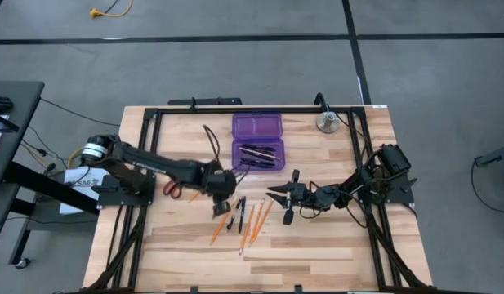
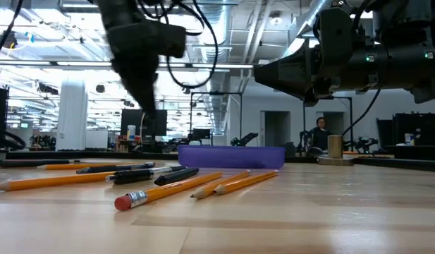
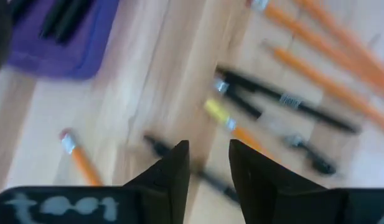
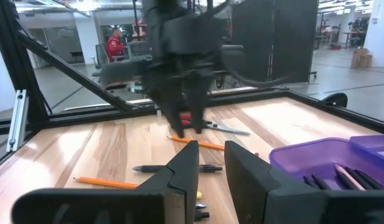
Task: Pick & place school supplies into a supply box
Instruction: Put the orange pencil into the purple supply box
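High view: left gripper (image 1: 222,203) poised low over the scattered school supplies at mid-table, fingers parted by a narrow gap with nothing between them. Right gripper (image 1: 282,196) parked just to the right of the spread, fingers (image 4: 244,171) likewise a slot apart and empty.

Purple pencil case (image 1: 257,140) lying open toward the far edge, 2 hinged halves side by side, the nearer half already holding several dark pens (image 1: 260,154); far half apparently bare. Red-handled scissors (image 1: 172,190) off to the left beside the left arm. Silver round object (image 1: 326,122) near the far right corner, apart from the job.

Still loose on the wood: several orange pencils (image 1: 253,222) fanned near the table's middle, 1 more (image 1: 219,229) lying apart to their left, and black pens (image 2: 136,171) among them, seen in the low view resting flat with an eraser-tipped pencil (image 2: 168,190) nearest the lens.

Likely handling: light, stiff, thin sticks, smooth-sided and prone to roll or pivot if pinched near an end. Best taken at mid-length, fingers squarely across the shaft, pressed close to the tabletop. Neighbours lying close; risk of nudging 1 while closing on another.
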`<control>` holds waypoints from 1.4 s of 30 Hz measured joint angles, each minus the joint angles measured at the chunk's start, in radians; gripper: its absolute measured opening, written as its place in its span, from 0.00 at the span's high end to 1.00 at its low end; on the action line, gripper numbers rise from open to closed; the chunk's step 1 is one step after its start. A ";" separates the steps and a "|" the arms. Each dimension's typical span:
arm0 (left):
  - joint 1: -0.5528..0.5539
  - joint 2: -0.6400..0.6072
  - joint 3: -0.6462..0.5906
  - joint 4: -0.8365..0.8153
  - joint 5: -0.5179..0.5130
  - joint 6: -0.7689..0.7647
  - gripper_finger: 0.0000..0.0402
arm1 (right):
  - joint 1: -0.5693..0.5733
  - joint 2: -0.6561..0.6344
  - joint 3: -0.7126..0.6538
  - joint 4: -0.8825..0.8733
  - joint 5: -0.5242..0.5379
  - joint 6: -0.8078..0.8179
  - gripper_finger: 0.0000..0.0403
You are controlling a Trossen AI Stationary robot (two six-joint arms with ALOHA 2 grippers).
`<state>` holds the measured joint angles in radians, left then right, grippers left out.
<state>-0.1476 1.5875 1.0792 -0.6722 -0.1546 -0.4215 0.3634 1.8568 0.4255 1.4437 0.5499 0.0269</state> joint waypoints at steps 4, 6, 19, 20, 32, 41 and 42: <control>-0.075 -0.026 -0.027 -0.093 -0.168 -0.098 0.74 | 0.000 0.000 0.000 0.000 0.000 0.000 0.82; -0.088 -0.064 -0.058 -0.119 -0.195 -0.150 0.74 | 0.001 0.000 0.000 0.000 0.000 0.000 0.82; 0.003 -0.407 -0.453 0.142 -0.092 -0.254 0.74 | 0.001 0.000 0.003 0.000 -0.001 0.000 0.82; 0.018 -0.415 -0.489 0.199 -0.075 -0.254 0.74 | 0.000 0.000 0.003 0.000 -0.001 0.000 0.82; 0.096 -0.408 -0.614 0.356 -0.061 -0.279 0.74 | -0.017 0.000 0.005 0.000 -0.004 0.000 0.82; 0.096 -0.408 -0.614 0.350 -0.064 -0.279 0.74 | -0.019 0.000 0.005 -0.002 -0.004 0.000 0.82; 0.096 -0.408 -0.614 0.349 -0.071 -0.278 0.74 | -0.019 0.000 0.005 -0.002 -0.004 0.000 0.82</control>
<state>-0.0521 1.1797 0.4656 -0.3231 -0.2255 -0.6995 0.3443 1.8568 0.4309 1.4422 0.5457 0.0273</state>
